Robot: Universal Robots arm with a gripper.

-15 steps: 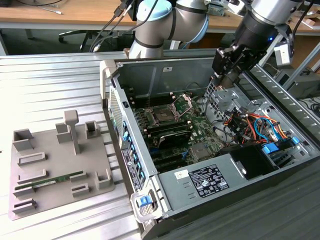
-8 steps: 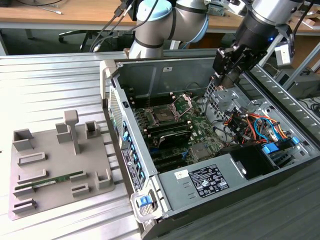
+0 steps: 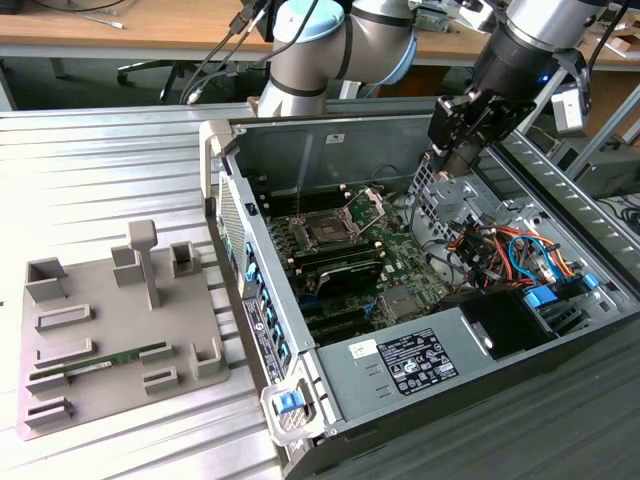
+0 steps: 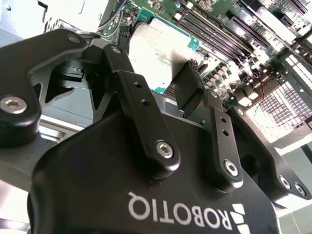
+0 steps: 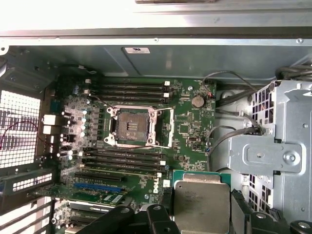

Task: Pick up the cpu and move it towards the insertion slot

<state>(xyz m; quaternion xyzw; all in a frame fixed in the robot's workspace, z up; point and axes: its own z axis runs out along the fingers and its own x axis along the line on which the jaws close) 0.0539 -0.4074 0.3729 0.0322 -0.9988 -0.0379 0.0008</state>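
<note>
CPU held over the open case

CPU (image 5: 201, 199) sat clamped between the black fingers (image 4: 187, 87) of the gripper (image 4: 163, 80), which were closed on its opposite edges, so the claw was gripping the chip. It hung above the motherboard (image 5: 187, 122) inside the computer case (image 3: 400, 350), apart from the insertion slot (image 5: 130, 126), whose bracket stood open. Judging by its look, it was light, rigid and fragile underneath, with a smooth lid that could slip; the thin edges seemed the right place to hold. It showed a silvery lid on a green-edged square base
</note>
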